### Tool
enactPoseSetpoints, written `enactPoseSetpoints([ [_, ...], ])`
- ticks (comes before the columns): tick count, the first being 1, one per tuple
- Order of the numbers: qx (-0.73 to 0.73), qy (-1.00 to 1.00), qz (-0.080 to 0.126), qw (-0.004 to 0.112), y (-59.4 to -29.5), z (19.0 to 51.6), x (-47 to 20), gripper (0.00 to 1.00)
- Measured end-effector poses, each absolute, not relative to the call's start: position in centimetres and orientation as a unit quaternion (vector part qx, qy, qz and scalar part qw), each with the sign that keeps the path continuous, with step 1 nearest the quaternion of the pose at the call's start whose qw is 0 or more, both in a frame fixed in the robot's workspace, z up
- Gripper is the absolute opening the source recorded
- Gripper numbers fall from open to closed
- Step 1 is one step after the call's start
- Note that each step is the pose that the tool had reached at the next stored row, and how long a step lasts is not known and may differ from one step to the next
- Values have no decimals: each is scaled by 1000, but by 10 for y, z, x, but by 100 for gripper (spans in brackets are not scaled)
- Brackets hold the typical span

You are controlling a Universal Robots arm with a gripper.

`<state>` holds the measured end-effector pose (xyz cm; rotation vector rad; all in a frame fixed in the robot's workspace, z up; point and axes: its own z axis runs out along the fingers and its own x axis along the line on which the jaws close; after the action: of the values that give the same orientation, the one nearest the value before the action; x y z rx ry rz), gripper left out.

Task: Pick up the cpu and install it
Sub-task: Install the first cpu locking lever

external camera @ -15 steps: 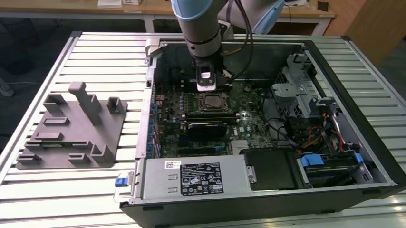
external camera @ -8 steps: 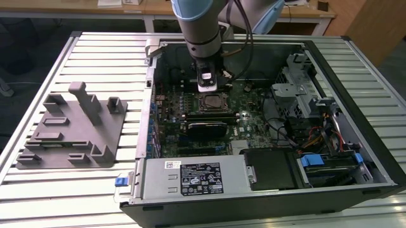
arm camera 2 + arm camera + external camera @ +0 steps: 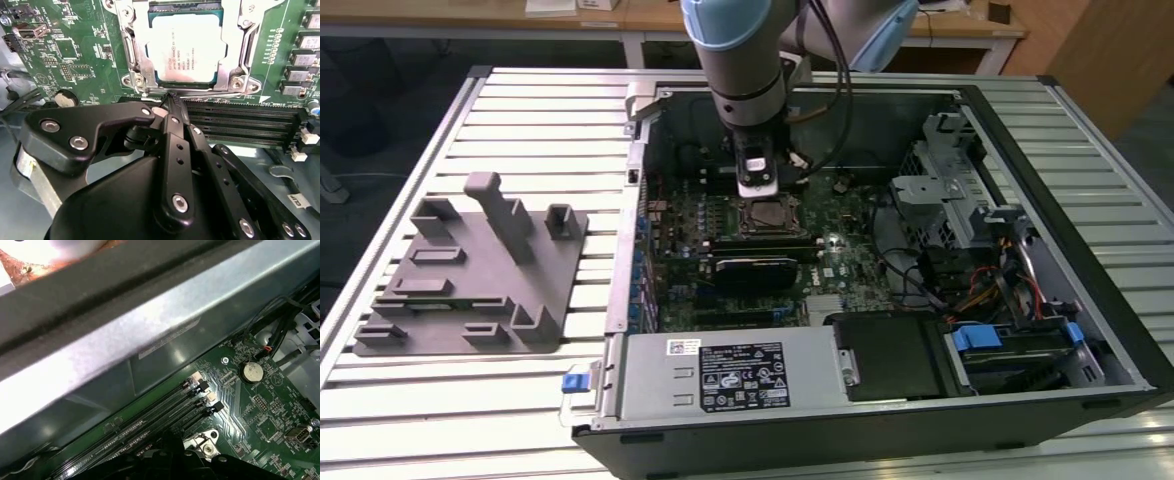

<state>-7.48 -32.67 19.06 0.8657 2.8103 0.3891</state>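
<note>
Tool (image 3: pixel 171 98) pressed together, empty, tip masking the socket frame's (image 3: pixel 134 55) edge; cpu (image 3: pixel 186 47) seated within that frame, inside the open computer case (image 3: pixel 854 445).

The exterior view overlooks the computer case (image 3: pixel 854 440) from above; both wrist views hug its motherboard (image 3: pixel 75 65) (image 3: pixel 265 410).

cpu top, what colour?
The cpu top is pale silvery-grey metal; it shows best in the second wrist view.

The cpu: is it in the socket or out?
In. The cpu lies flat inside the metal socket frame; the gripper, shut beside it, holds nothing.
</note>
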Motion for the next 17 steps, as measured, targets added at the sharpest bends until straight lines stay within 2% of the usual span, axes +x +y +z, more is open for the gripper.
enactPoseSetpoints([
  [17,285,946,129,88,-327,192,-74,11],
])
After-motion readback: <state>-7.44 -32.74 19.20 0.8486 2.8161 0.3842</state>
